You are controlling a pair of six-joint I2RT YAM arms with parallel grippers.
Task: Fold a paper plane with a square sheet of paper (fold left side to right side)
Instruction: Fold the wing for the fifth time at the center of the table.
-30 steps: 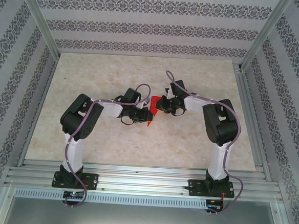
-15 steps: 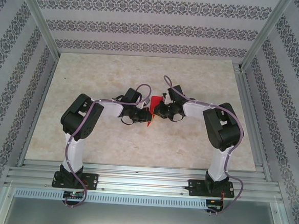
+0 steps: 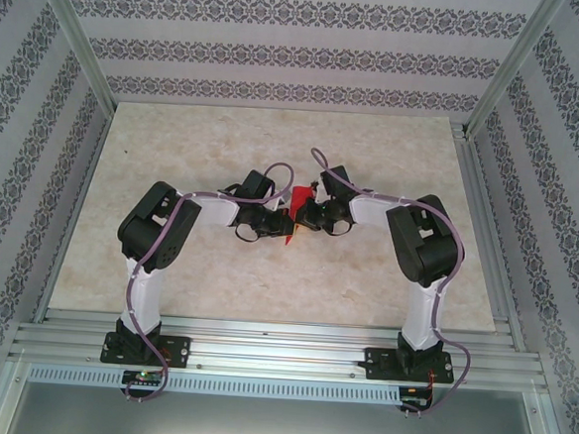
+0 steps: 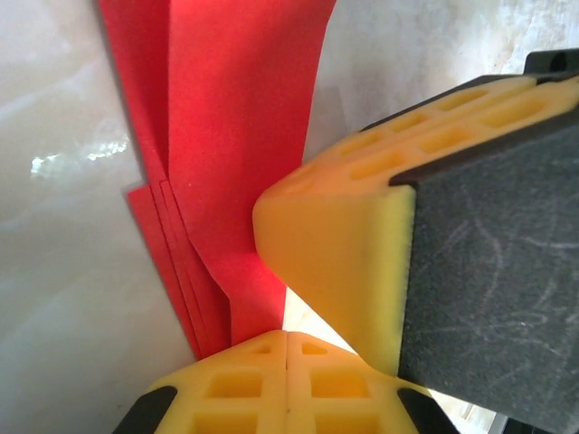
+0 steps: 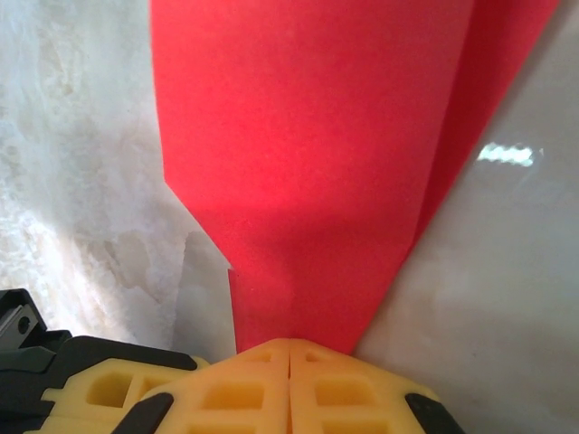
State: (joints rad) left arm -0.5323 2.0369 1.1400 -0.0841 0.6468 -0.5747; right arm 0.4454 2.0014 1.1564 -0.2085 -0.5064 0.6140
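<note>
You are holding both black-and-white arms (image 3: 159,230) bent inward at frame centre, left yellow-fingered gripper (image 4: 286,339) and right yellow-fingered gripper (image 5: 289,345) each pinching the folded red paper sheet (image 5: 308,163).

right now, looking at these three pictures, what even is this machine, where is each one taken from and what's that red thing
These are two robot arms bolted side by side at the near edge of a pale marbled table. The wide picture comes from a fixed camera above and behind them, left arm on the left, right arm on the right. The two close-ups come from a camera on each wrist; the yellow blocks at the bottom are that arm's own fingers. Between the arms is a piece of red paper, already folded into layers. The left fingers are shut on it, and so are the right fingers, each pinching a narrow part.
</note>
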